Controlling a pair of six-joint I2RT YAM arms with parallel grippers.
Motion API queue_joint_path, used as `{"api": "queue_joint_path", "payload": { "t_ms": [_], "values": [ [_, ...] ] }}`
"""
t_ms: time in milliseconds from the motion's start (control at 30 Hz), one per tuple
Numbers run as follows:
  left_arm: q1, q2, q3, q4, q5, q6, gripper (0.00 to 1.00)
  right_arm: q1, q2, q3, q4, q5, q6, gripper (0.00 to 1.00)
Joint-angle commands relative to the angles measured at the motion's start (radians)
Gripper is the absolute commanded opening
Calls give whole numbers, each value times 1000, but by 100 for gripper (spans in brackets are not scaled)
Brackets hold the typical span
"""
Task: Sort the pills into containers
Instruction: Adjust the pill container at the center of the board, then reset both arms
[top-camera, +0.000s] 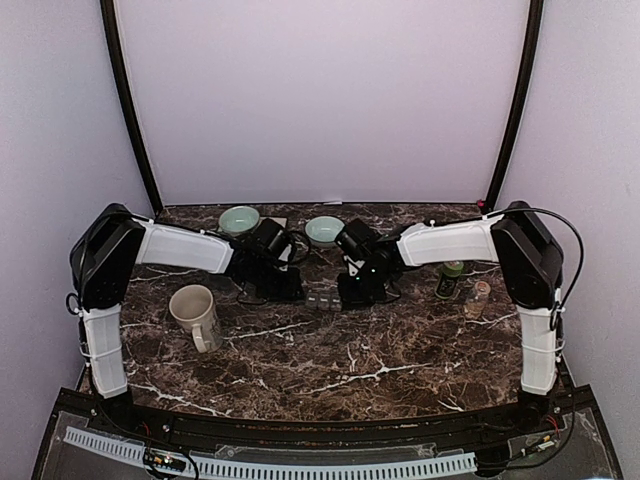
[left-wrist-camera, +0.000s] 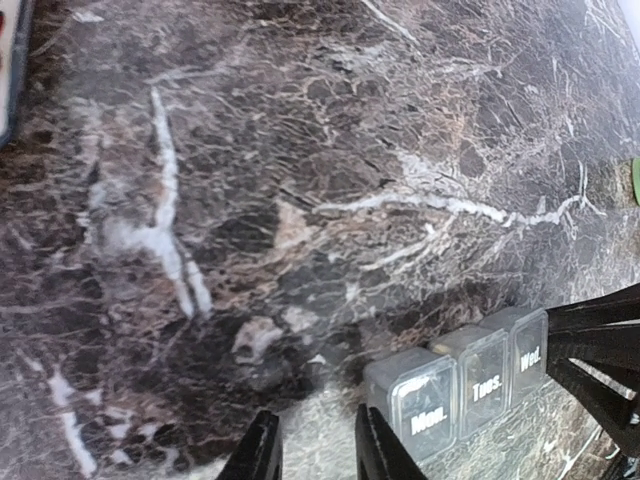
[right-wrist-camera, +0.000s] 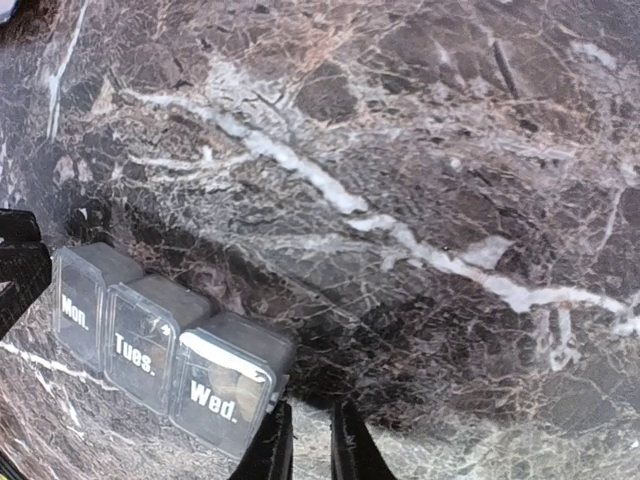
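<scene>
A clear pill organizer (top-camera: 322, 297) with lids marked Mon., Tues. and Wed. lies on the marble table between both grippers. In the left wrist view the organizer (left-wrist-camera: 455, 385) sits just right of my left gripper (left-wrist-camera: 315, 425), which is narrowly open and empty, its right finger (left-wrist-camera: 375, 450) against the Mon. end. In the right wrist view my right gripper (right-wrist-camera: 310, 420) is almost shut and empty, its left finger (right-wrist-camera: 272, 450) at the lid edge of the Wed. compartment (right-wrist-camera: 222, 385). Tan shapes show through that lid. All lids look closed. No loose pills are visible.
Two pale green bowls (top-camera: 240, 219) (top-camera: 323, 231) stand behind the grippers. A beige mug (top-camera: 196, 313) stands at the left. A green-capped bottle (top-camera: 451, 280) and a small brown bottle (top-camera: 480, 297) stand at the right. The table's front edge (top-camera: 320, 415) is near the arm bases.
</scene>
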Motion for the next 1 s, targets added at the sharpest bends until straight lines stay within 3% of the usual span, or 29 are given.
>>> {"api": "queue_joint_path", "payload": {
  "t_ms": [0, 267, 500, 767, 967],
  "values": [
    [-3, -67, 44, -83, -89, 3, 31, -1, -87, -5, -9, 58, -12, 20],
    [12, -130, 108, -118, -182, 27, 35, -1, -221, -29, -34, 136, -41, 33],
    [35, -314, 125, -98, -375, 145, 54, -38, -359, 22, -43, 292, -124, 54],
    [60, -625, -67, 160, -696, 410, 77, -179, -555, -1, -30, 537, -128, 97],
    [90, -794, -284, 414, -876, 568, 94, -263, -688, -93, 21, 672, -133, 100]
  ]
}}
